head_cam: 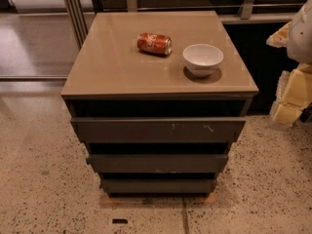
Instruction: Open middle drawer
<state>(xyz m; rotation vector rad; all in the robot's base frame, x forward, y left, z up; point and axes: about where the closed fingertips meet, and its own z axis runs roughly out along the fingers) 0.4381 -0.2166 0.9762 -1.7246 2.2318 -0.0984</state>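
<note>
The middle drawer (157,163) is a dark grey-brown flat front with no handle, second of three in a low cabinet, with a small blue tab (88,160) at its left end. Its front sits a little behind the top drawer's front, and its inside is hidden. My gripper (291,101) is at the right edge of the view, pale yellow and white, to the right of the cabinet, above top-drawer height. It is well apart from the middle drawer.
The widest top drawer (158,129) has white scratch marks; the narrowest bottom drawer (158,185) is below. On the tan cabinet top (112,67) lie a red soda can (154,43) on its side and a white bowl (203,58). Speckled floor (44,179) surrounds the cabinet.
</note>
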